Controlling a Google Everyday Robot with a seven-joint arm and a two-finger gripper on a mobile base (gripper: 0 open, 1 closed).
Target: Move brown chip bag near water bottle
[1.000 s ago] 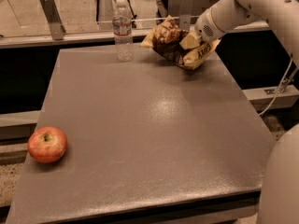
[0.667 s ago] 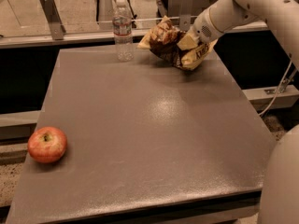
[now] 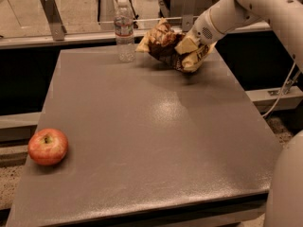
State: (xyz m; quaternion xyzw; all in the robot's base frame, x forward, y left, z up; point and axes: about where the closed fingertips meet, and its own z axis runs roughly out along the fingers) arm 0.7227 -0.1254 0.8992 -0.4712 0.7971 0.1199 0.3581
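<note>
Over the far right of the grey table [image 3: 151,141], the white arm [image 3: 246,8] slants down and leftward from the upper right corner, wrist angled toward the back edge. Left to right there are one red apple [image 3: 48,146] by the near left edge, one water bottle [image 3: 124,30] upright at the back, and one brown chip bag [image 3: 165,46] just beside it, apart. The gripper [image 3: 191,48] is opening at the bag's right end, the bag tilted and crumpled.

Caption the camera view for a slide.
Gripper at the chip bag beside the bottle, far on the table; apple front left.
</note>
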